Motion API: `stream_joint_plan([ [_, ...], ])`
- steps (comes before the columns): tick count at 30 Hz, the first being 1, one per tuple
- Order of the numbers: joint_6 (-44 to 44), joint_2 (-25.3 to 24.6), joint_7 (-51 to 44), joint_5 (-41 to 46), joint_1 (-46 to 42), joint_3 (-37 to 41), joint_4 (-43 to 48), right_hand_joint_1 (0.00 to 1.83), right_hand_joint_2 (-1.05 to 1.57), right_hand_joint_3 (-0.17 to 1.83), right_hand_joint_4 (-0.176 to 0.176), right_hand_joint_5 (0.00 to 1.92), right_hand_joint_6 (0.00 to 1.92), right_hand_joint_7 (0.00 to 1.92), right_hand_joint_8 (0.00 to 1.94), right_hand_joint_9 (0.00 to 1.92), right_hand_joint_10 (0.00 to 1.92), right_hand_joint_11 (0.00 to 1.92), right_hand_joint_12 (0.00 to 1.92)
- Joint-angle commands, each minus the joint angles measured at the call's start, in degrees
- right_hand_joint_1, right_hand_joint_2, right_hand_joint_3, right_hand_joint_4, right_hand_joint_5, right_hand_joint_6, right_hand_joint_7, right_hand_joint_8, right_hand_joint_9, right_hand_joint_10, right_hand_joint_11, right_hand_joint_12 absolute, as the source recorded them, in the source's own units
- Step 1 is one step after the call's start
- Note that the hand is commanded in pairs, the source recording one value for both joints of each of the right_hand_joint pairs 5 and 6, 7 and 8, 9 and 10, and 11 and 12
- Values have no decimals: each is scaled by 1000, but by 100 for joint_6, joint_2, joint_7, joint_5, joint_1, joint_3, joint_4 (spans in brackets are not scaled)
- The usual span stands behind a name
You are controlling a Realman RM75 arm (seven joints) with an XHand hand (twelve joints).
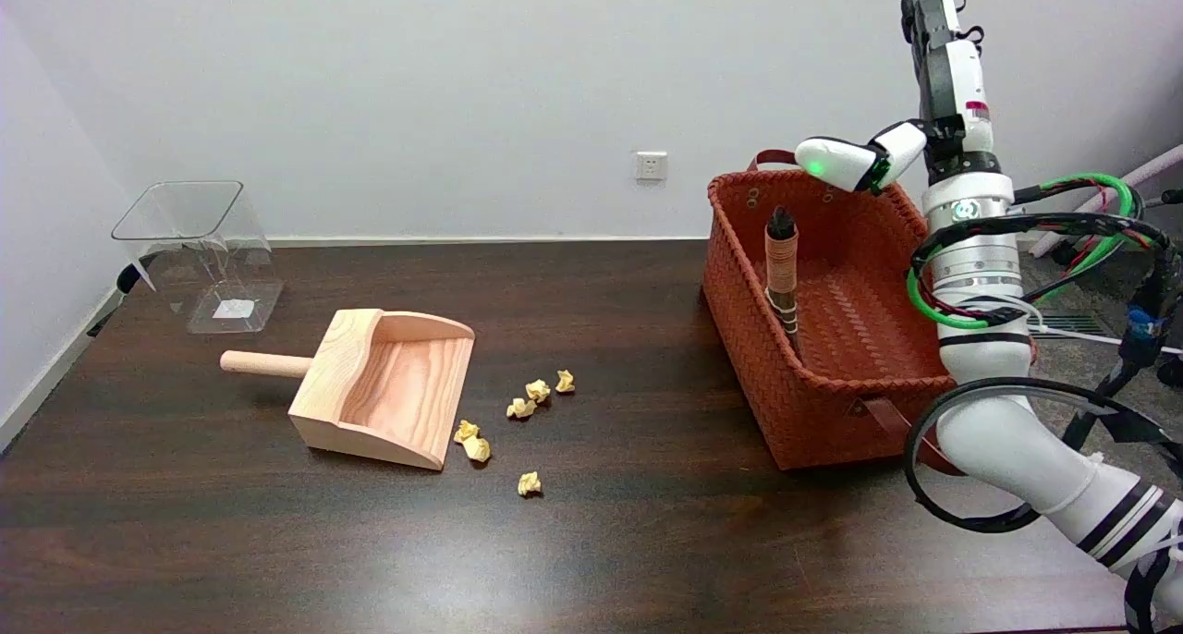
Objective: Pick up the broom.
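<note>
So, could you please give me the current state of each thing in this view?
broom: upright in the basket, not held
basket: upright on the table
right hand: raised above the basket, holding nothing
dustpan: flat, empty
clear bin: upright, empty
paper scraps: scattered beside the dustpan

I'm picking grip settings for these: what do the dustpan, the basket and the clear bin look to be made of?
Dustpan: unpainted light wood, visible grain, matte. Basket: woven strips, reddish-brown, possibly leather or plastic; the plaited pattern shows. Clear bin: transparent, glossy, probably plastic, perhaps glass.
</note>
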Motion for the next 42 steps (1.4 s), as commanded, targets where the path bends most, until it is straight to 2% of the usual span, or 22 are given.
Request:
stream_joint_plan([
  [1, 106, 37, 721, -31, 113, 25, 614, 928, -608, 966, 0, 92, 92, 0, 0, 92, 92, 92, 92],
  [8, 134, 21, 879, 25, 17, 138, 742, 926, -604, 953, 0, 92, 92, 0, 0, 92, 92, 92, 92],
  [17, 127, 23, 895, -63, -214, -134, 607, 927, -607, 946, 0, 91, 91, 0, 0, 91, 91, 91, 91],
  [27, -89, -129, 815, -28, -1348, 319, -404, 948, -617, 885, 0, 81, 81, 0, 0, 81, 81, 81, 81],
  [34, -138, -429, 683, -32, -2171, 715, -817, 970, -663, 857, 0, 33, 33, 0, 0, 33, 33, 33, 33],
  [42, -378, -401, 455, -112, -2249, 591, -946, 1015, -767, 971, 0, 20, 20, 0, 0, 20, 20, 20, 20],
])
